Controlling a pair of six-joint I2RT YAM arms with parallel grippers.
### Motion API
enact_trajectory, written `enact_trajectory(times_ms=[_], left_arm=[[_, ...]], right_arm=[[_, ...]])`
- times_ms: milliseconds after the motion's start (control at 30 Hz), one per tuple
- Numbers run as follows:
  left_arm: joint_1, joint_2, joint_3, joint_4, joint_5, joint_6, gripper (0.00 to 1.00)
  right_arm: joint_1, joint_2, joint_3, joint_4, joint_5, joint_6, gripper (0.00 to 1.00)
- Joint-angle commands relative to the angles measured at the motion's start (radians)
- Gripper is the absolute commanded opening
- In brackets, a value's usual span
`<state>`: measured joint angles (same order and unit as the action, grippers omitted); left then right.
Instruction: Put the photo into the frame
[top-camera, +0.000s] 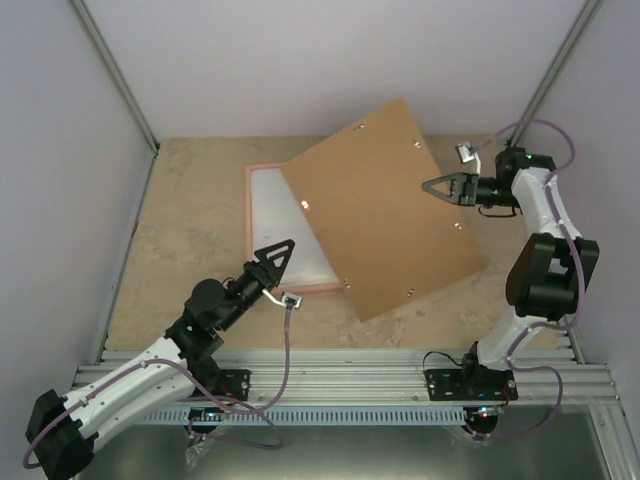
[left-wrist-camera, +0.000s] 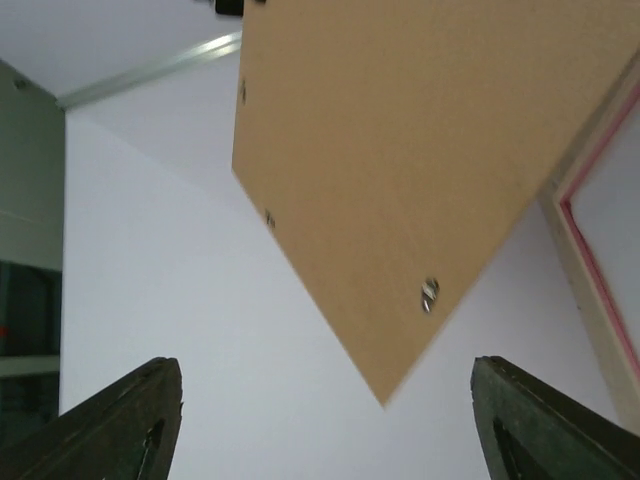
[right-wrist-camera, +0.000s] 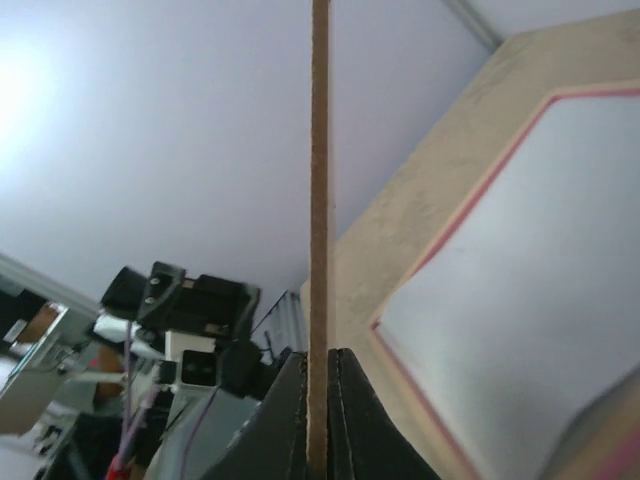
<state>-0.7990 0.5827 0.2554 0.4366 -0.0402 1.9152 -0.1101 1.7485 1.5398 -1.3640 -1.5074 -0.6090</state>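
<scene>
The right pincer (top-camera: 432, 187) is clenched on the 3 o'clock edge of the brown backing board (top-camera: 385, 205), raised over the pink frame (top-camera: 250, 220), which lies flat on the surface (top-camera: 180, 230) holding what looks like the photo (top-camera: 285, 225), white back up. The left pincer (top-camera: 281, 254) hangs released at the frame's 6 o'clock edge. Gripped by one thin edge, the board could swing or slip and knock the photo askew.

Legible text, labels, brands, numbers, signs: none found on any surface in the top, left wrist or right wrist views.
</scene>
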Motion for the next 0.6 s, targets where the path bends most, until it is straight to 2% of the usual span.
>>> enact_trajectory(times_ms=[0,67,233,333,400,433,500,533,567], left_arm=[[-0.005,-0.016,-0.003,-0.005,-0.155,-0.167,0.84],[-0.005,-0.013,0.038,-0.055,-0.210,-0.266,0.87],[-0.005,0.068,0.158,-0.174,-0.342,-0.522,0.87],[0.001,0.105,0.224,-0.241,-0.355,-0.652,0.87],[0.001,0.116,0.264,-0.312,-0.354,-0.726,0.87],[0.001,0.131,0.290,-0.354,-0.359,-0.778,0.87],[0.000,0.175,0.352,-0.411,-0.374,-0.845,0.86],[0.001,0.198,0.388,-0.439,-0.377,-0.876,0.86],[0.001,0.231,0.427,-0.464,-0.378,-0.910,0.86]], right_arm=[[-0.050,0.072,0.056,0.019,-0.247,-0.005,0.00],[-0.052,0.087,0.067,0.018,-0.247,-0.011,0.01],[-0.052,0.112,0.089,0.018,-0.246,0.010,0.01],[-0.051,0.123,0.123,0.021,-0.242,0.037,0.01],[-0.050,0.135,0.146,0.072,-0.220,0.117,0.01],[-0.050,0.137,0.149,0.128,-0.194,0.194,0.00],[-0.046,0.110,0.108,0.343,-0.079,0.475,0.00],[-0.047,0.065,0.031,0.540,-0.005,0.695,0.00],[-0.054,0.000,-0.081,0.909,0.030,1.008,0.00]])
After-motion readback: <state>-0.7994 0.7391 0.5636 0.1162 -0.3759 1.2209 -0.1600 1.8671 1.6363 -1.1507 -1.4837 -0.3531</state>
